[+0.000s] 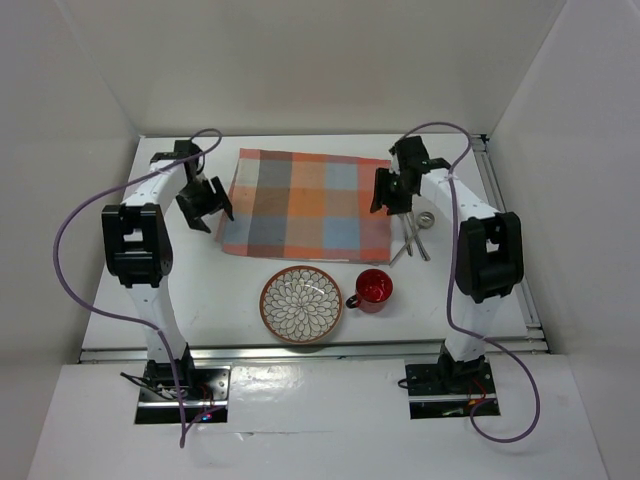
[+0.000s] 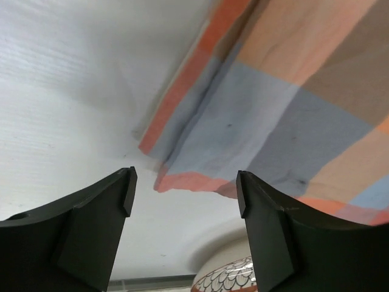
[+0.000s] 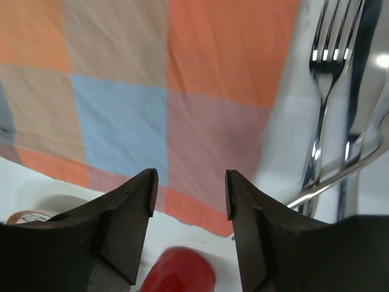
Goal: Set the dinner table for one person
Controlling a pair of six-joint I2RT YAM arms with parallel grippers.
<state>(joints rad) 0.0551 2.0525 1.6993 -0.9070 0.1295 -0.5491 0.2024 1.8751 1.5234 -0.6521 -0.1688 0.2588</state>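
Note:
The white dinner table (image 1: pixel 200 300) carries an orange-and-blue checked placemat (image 1: pixel 305 205) spread flat at the back middle. A patterned plate (image 1: pixel 302 304) and a red mug (image 1: pixel 374 288) sit in front of it. A fork (image 3: pixel 322 91) and other cutlery (image 1: pixel 415 238) lie right of the placemat. My left gripper (image 1: pixel 207 205) is open and empty above the placemat's left front corner (image 2: pixel 167 179). My right gripper (image 1: pixel 392 192) is open and empty above the placemat's right edge (image 3: pixel 206 182), with the mug (image 3: pixel 179 271) below it.
White walls enclose the table on three sides. A metal rail (image 1: pixel 310 348) runs along the front edge. A silver spoon with a round bowl lies across the other cutlery. The plate's rim (image 2: pixel 234 277) shows at the bottom of the left wrist view.

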